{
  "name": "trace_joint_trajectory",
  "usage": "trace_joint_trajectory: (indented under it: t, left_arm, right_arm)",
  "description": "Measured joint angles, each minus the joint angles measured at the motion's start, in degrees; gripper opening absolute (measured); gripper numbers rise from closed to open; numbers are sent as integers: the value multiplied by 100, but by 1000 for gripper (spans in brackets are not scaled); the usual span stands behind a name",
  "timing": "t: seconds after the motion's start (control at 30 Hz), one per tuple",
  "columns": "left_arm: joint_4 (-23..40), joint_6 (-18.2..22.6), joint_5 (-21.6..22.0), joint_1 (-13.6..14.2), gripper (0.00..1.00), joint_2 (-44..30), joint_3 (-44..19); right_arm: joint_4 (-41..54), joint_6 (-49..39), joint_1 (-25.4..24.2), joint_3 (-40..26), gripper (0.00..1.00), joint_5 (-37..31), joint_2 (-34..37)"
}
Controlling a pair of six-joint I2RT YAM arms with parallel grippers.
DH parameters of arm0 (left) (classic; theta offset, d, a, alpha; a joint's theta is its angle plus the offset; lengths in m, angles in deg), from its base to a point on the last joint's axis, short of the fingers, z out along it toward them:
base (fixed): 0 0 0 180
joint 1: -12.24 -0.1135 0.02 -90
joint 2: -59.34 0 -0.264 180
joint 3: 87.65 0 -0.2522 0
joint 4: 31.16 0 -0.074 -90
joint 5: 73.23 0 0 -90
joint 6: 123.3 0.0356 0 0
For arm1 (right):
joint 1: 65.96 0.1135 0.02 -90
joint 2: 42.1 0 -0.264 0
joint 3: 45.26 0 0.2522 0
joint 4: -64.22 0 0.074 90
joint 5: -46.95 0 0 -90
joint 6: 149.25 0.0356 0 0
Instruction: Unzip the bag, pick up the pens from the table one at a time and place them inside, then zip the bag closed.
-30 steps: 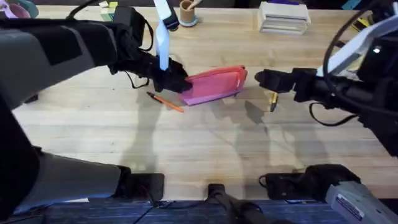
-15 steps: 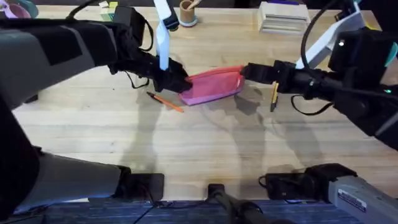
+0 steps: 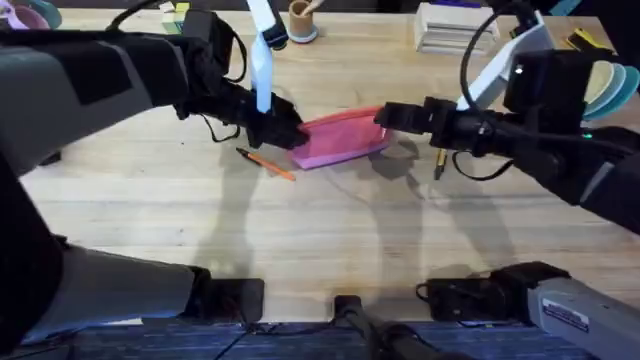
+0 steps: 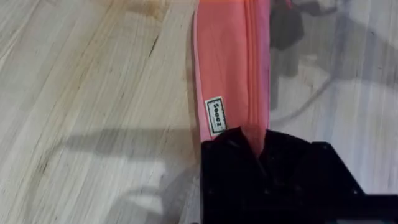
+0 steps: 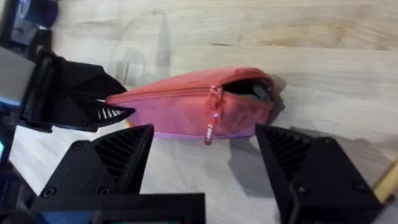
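One pink bag (image 3: 342, 138) lies near the middle of the table (image 3: 330, 240), its long side running left to right. Seen from the right wrist, the zipper along its top is partly undone: the slider and its dangling pull (image 5: 211, 122) sit a little short of the right end, and past them the mouth gapes dark. A small white label (image 4: 216, 116) is sewn onto the side near the left end.

That left end is pinched in the left gripper (image 3: 285, 133), whose black fingers (image 4: 231, 155) are clamped on the fabric. The right gripper (image 3: 385, 115) hovers just at the bag's right end with its fingers (image 5: 118, 155) spread wide on either side of the pull, touching nothing that I can make out.

Two pens lie on the table outside the bag: the orange pen (image 3: 266, 162) just in front of the left gripper, angled, and the yellow pen (image 3: 438, 163) under the right arm, to the right of the bag.

Farther back stand a stack of white boxes (image 3: 455, 28) and a small brown cup (image 3: 300, 17).
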Motion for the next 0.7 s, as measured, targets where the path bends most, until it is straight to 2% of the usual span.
trace_joint_trajectory:
  t: [0.5,0.7]
  left_arm:
    - [0,0,0,0,43,2,0]
    - [0,0,0,0,43,0,0]
  right_arm:
    - [-471,20,262,-2,986,-211,388]
    - [-590,20,264,-4,853,-259,597]
